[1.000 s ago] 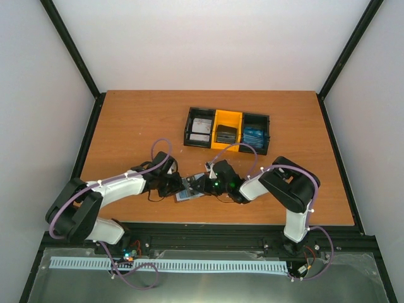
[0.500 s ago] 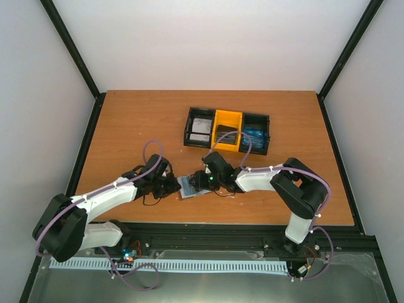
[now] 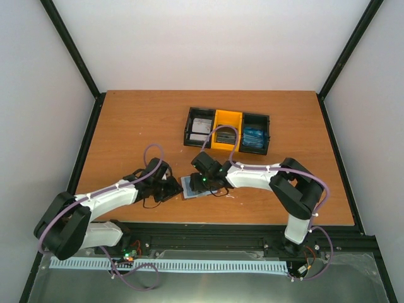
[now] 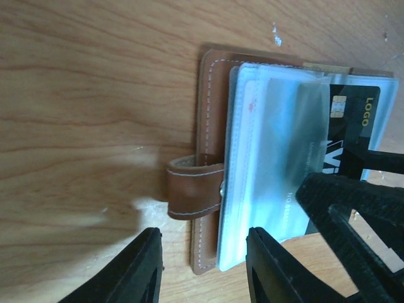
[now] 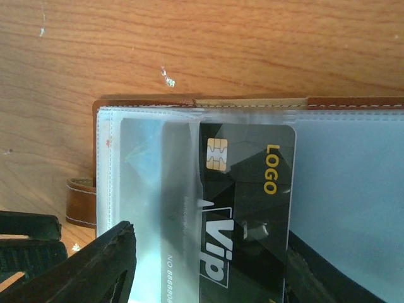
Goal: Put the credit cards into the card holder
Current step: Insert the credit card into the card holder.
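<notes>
Wooden bench (image 3: 126,126) between white walls (image 3: 221,44), from above. Tray (image 3: 187,129) at the far side, cards (image 3: 201,130) in all three compartments. Holder (image 3: 189,188) open near the front edge, between left tool (image 3: 171,188) and right tool (image 3: 206,182). Both arms stretched low and inward, elbows out.

From the left wrist: holder flat on the wood, brown strap (image 4: 192,187) toward the camera, clear sleeves (image 4: 265,158) fanned on top, dark card (image 4: 353,120) among them. Left tool just short of the strap, jaws apart, gripping nothing. Black finger (image 4: 341,196) of the right tool over the sleeves' near corner.

From the right wrist: dark card with chip and gold lettering, one edge under a hazy sleeve; how deep, hard to tell. Right tool spread wide above it, gripping nothing.

Judged step: seating this card in its sleeve. Next, probably: press it fully home, or reach to the tray for another. Either way, needs the holder kept from sliding.
</notes>
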Action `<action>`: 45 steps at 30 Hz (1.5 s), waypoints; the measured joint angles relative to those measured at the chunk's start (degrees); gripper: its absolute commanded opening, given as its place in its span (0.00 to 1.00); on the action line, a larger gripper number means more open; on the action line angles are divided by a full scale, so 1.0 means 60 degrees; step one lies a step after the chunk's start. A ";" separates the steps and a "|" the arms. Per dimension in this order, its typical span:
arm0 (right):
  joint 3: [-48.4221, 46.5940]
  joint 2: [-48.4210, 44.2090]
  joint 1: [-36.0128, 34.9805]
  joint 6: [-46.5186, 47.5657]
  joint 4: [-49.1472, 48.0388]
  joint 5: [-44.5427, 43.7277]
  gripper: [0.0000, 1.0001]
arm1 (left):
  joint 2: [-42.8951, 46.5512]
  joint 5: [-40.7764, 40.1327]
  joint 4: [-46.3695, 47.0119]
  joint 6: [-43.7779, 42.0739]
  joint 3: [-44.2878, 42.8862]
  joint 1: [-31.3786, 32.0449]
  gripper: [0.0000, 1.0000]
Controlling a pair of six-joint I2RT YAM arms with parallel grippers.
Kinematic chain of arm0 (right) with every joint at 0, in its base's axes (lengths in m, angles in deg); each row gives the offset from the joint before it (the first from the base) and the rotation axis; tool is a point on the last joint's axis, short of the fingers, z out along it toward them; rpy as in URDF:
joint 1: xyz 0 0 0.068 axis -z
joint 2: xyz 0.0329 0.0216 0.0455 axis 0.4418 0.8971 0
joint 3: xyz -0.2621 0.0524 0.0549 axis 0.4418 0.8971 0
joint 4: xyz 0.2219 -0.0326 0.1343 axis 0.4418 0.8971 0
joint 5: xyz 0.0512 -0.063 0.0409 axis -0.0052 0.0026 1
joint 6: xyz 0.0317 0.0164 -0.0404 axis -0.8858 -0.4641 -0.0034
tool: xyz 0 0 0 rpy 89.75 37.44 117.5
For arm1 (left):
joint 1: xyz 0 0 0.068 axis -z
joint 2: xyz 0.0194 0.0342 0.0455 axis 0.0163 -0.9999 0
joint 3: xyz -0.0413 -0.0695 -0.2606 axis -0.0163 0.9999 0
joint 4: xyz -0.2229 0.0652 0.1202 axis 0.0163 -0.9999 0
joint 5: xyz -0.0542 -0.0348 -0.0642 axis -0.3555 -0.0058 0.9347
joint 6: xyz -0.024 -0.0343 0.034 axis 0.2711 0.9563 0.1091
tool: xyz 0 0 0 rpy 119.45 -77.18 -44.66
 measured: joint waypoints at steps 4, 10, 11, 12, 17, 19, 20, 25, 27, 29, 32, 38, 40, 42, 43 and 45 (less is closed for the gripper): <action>-0.0433 0.0226 -0.0124 0.0186 0.0550 -0.0200 0.59 | -0.0178 0.0171 0.0382 -0.0007 0.0047 0.0000 0.38; -0.1326 0.0765 -0.0295 0.0532 0.1486 -0.0477 0.58 | -0.0732 0.0433 0.0674 -0.0018 0.0055 0.0000 0.24; -0.1443 0.0852 -0.0328 0.0612 0.1574 -0.0521 0.58 | -0.0827 0.0510 0.0754 -0.0007 0.0051 0.0000 0.23; -0.1541 0.0903 -0.0364 0.0674 0.1672 -0.0568 0.58 | -0.0903 0.0576 0.0845 -0.0007 0.0040 0.0000 0.23; -0.1752 0.1024 -0.0481 0.0991 0.1971 -0.0780 0.61 | -0.1002 0.0692 0.0889 -0.0007 -0.0004 -0.0011 0.23; -0.1825 0.1056 -0.0503 0.1155 0.2091 -0.0871 0.63 | -0.1002 0.0688 0.0889 -0.0007 -0.0007 -0.0011 0.24; -0.1865 0.1064 -0.0510 0.1220 0.2146 -0.0936 0.64 | -0.1002 0.0674 0.0892 -0.0007 -0.0011 -0.0007 0.23; -0.1978 0.1071 -0.0579 0.1504 0.2535 -0.1417 0.70 | -0.1005 0.0656 0.0903 -0.0007 -0.0015 -0.0007 0.24; -0.2065 0.1075 -0.0579 0.1541 0.2805 -0.1683 0.72 | -0.1005 0.0656 0.0907 -0.0007 -0.0015 -0.0007 0.24; -0.2208 0.1133 -0.0579 0.1563 0.3056 -0.1938 0.72 | -0.1024 0.0659 0.0911 -0.0011 -0.0026 -0.0007 0.24; -0.2379 0.1246 -0.0583 0.1581 0.3220 -0.2167 0.71 | -0.1071 0.0659 0.0933 -0.0011 -0.0055 -0.0007 0.24; -0.2382 0.1253 -0.0579 0.1741 0.3155 -0.2065 0.65 | -0.1137 0.0699 0.1031 -0.0022 -0.0080 -0.0004 0.24; -0.2382 0.1282 -0.0579 0.1745 0.3129 -0.1956 0.65 | -0.1151 0.0703 0.1049 -0.0022 -0.0080 -0.0004 0.24; -0.2382 0.1300 -0.0557 0.1741 0.3093 -0.1861 0.65 | -0.1184 0.0707 0.1078 -0.0022 -0.0091 -0.0004 0.24; -0.2379 0.1304 -0.0539 0.1738 0.3071 -0.1774 0.65 | -0.1209 0.0721 0.1096 -0.0022 -0.0098 -0.0004 0.23; -0.2331 0.1304 -0.0481 0.1734 0.2947 -0.1552 0.65 | -0.1257 0.0739 0.1111 -0.0022 -0.0124 -0.0004 0.22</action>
